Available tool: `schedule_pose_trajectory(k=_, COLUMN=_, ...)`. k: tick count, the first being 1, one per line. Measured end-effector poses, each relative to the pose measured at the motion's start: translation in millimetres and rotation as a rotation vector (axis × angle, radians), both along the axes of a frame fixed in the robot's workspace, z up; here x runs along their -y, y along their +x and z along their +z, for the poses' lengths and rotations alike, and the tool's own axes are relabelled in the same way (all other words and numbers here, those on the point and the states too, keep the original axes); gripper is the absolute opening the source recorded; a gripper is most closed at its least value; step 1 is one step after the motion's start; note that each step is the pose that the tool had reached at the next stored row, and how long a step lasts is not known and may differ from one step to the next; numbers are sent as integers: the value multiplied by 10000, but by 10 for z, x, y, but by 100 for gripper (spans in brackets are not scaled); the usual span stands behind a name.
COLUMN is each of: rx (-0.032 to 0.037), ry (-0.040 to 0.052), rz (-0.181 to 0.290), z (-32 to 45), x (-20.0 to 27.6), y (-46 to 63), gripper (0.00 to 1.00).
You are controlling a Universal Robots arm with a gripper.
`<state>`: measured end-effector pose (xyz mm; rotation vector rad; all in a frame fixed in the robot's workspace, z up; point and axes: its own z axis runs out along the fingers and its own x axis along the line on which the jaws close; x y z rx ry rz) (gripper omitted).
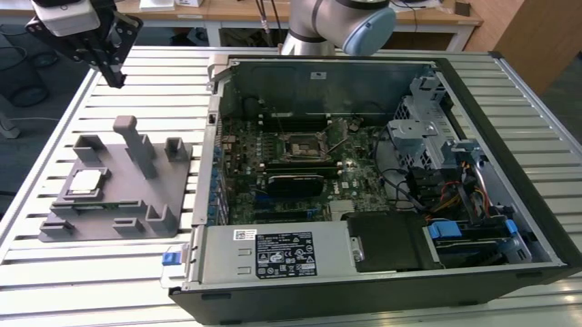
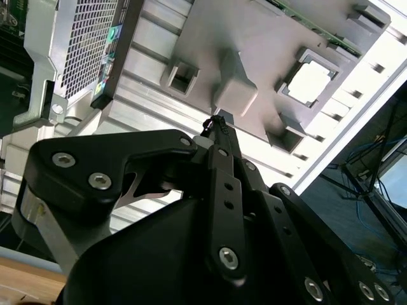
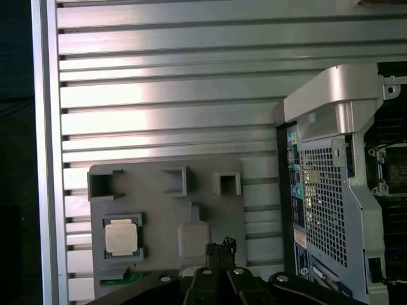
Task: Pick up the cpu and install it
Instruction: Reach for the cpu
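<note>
Exterior view puts the claw (image 1: 116, 78) high above the table (image 1: 155, 85), pinched narrow and empty; the cpu (image 1: 86, 180) lies in the grey fixture (image 1: 127, 199), well apart; the socket (image 1: 300, 144) looks unfilled, so pickup and install both remain.

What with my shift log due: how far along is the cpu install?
Done: nothing visible. The cpu lies in the grey fixture, outside the computer case. In hand: nothing; the gripper hangs above the table, apart from the fixture, fingers shut and empty. Left: both picking it up and installing it.
</note>
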<state>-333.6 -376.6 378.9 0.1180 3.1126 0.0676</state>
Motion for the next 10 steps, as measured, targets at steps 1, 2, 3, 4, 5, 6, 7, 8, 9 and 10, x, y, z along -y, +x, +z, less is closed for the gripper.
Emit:
schedule_pose_trajectory(k=1, rx=1, ry=0, rz=0, z=-1, x=-1, y=-9, gripper=11)
schedule_pose_trajectory(k=2, rx=0, ry=-1, rz=0, z=-1, x=-1, y=-18, gripper=11)
schedule_pose_trajectory(k=3, rx=0, ry=0, rz=0, z=-2, x=-2, y=-27, gripper=11)
schedule_pose_trajectory(k=4, rx=0, ry=0, rz=0, z=-2, x=-3, y=-36, gripper=11)
schedule_pose_trajectory(k=5, rx=0, ry=0, rz=0, z=-3, x=-3, y=-45, gripper=11)
schedule_pose_trajectory(k=6, rx=0, ry=0, rz=0, z=-4, x=-4, y=-55, gripper=11)
schedule_pose_trajectory(k=7, rx=0, ry=0, rz=0, z=-4, x=-5, y=-64, gripper=11)
schedule_pose_trajectory(k=8, rx=0, ry=0, rz=-1, z=-4, x=-6, y=-73, gripper=11)
schedule_pose_trajectory(k=9, rx=0, ry=0, rz=0, z=-5, x=-6, y=-82, gripper=11)
schedule_pose_trajectory(k=10, rx=0, ry=0, rz=0, z=-6, x=-7, y=-90, gripper=11)
